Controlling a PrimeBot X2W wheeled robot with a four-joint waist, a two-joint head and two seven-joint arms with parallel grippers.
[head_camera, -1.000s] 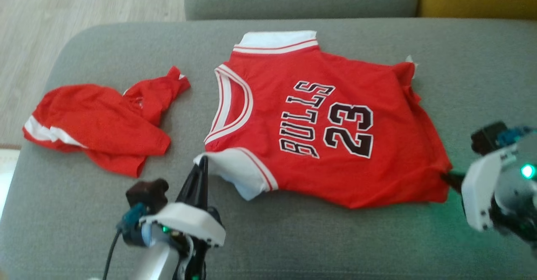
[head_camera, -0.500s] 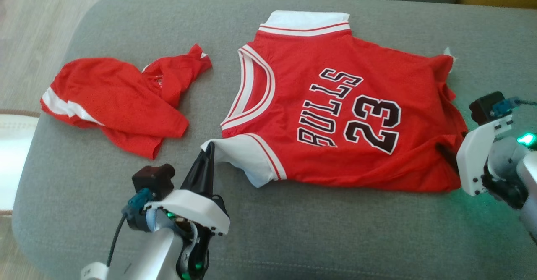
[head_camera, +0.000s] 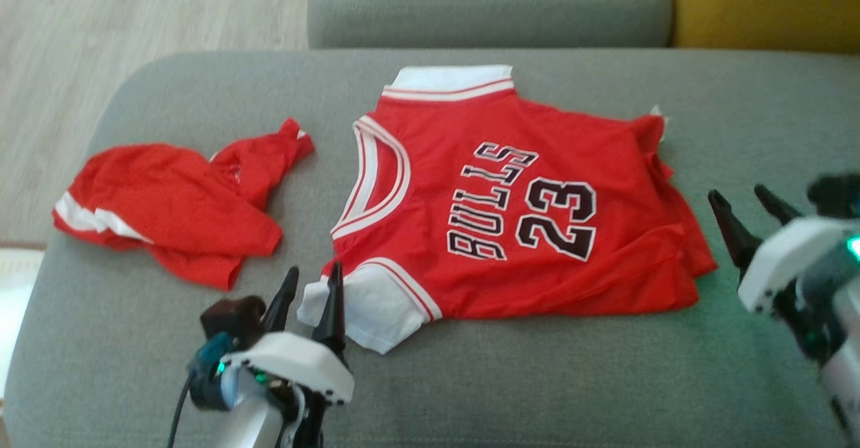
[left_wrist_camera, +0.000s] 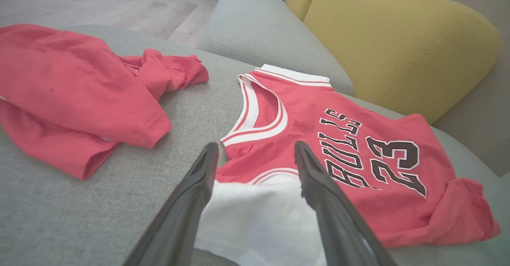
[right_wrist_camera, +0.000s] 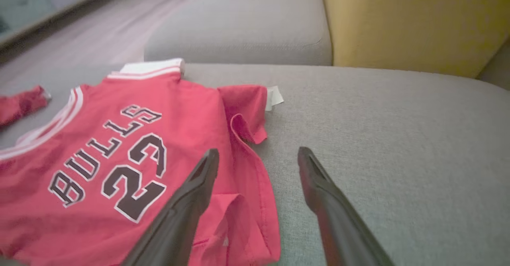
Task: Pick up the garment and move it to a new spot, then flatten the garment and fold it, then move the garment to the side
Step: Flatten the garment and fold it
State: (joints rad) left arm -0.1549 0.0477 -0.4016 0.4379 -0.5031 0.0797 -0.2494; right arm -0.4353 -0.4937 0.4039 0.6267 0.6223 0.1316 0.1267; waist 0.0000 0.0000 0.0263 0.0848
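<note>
Nearest, the left gripper (head_camera: pixel 314 270) is seen spread open and empty, with the white shoulder edge of the red jersey (head_camera: pixel 510 213) lying between its fingers. The right gripper (head_camera: pixel 737 194) is likewise parted and empty, beside the hem. The jersey is laid flat on the grey sofa seat (head_camera: pixel 470 381); a crumpled red garment (head_camera: pixel 168 213) is seen to its left.

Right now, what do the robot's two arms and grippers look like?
The left gripper and right gripper each have two long, dark, tapering fingers rising from a white housing with a small green light. A dark boxy module sits beside each housing. The left one carries a teal connector and a thin black cable. The forearms are pale grey.
</note>
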